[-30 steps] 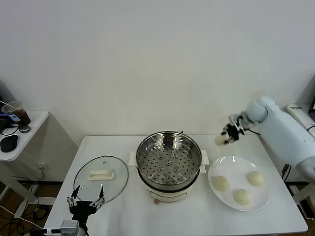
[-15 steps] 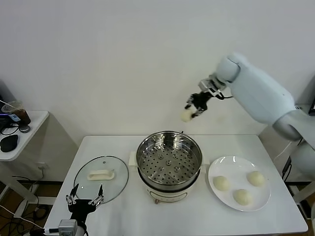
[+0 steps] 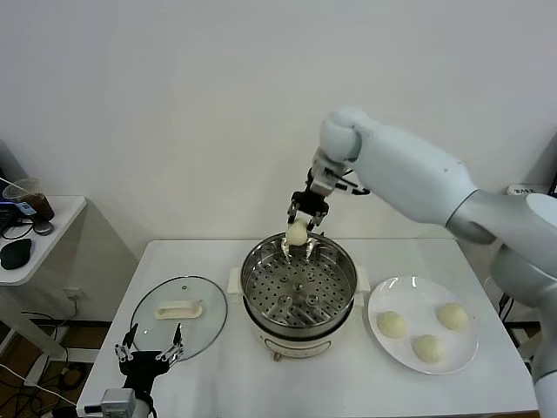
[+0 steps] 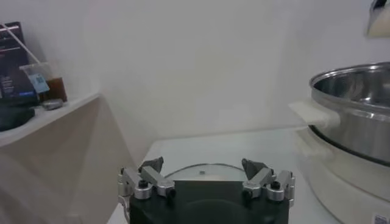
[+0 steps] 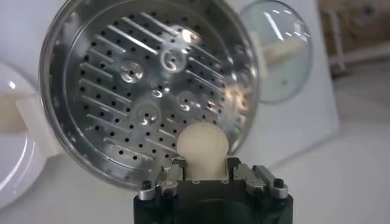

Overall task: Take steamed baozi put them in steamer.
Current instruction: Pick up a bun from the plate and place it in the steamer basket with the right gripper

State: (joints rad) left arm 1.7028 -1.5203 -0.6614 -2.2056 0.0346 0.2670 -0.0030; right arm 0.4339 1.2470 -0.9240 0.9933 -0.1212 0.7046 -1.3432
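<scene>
In the head view, the right gripper (image 3: pixel 298 228) held one steamed baozi (image 3: pixel 298 233) in closed jaws over the steamer's (image 3: pixel 298 283) far rim, three more waiting on the white plate (image 3: pixel 424 335); released there, it could strike the rim and roll onto the surface. The left wrist view showed the left gripper (image 4: pixel 206 181) idle, jaws wide and empty, beside the glass lid (image 4: pixel 201 173). From the right wrist view the baozi sat above the perforated tray's (image 5: pixel 143 91) edge, so a soft bun might stick to the jaws or drop off-centre.
</scene>
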